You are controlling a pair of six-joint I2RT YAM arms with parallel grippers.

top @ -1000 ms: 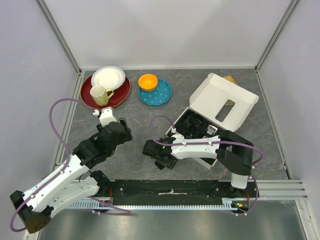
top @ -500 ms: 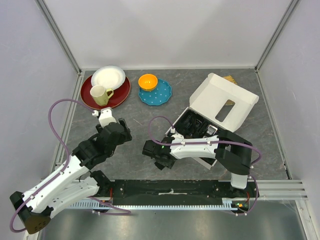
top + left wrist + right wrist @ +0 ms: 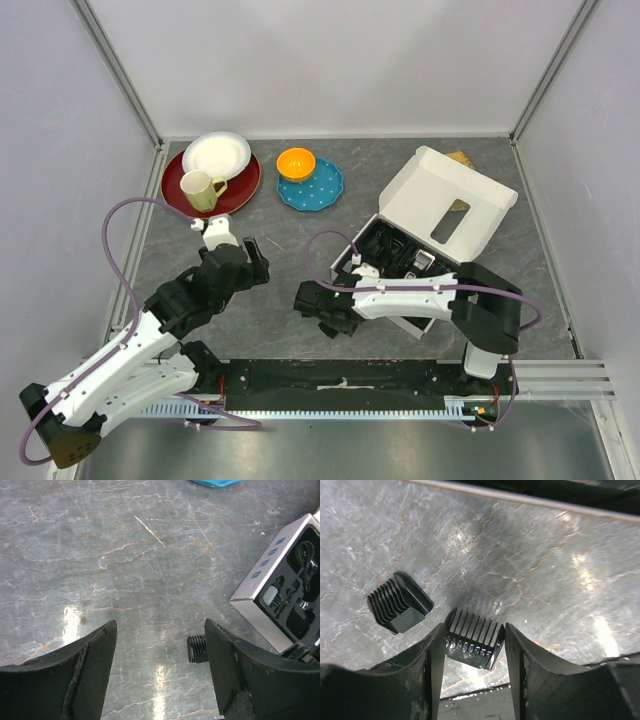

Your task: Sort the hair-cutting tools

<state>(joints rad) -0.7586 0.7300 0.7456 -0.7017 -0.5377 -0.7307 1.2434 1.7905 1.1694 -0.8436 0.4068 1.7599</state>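
My right gripper is shut on a small black comb attachment, held by its sides a little above the table. A second black comb attachment lies on the table just to its left. In the top view the right gripper is left of the white box. My left gripper is open and empty, high over bare table. A short black ribbed comb attachment lies beside its right finger. The black coiled cord sits in the box's black tray. I cannot make out the clipper.
A red plate with a white plate and a mug stands at the back left. A teal plate with an orange bowl is beside it. The open box's lid leans back at the right.
My right gripper has shifted slightly to the right with the comb attachment in it. My left gripper has moved a little forward and right.
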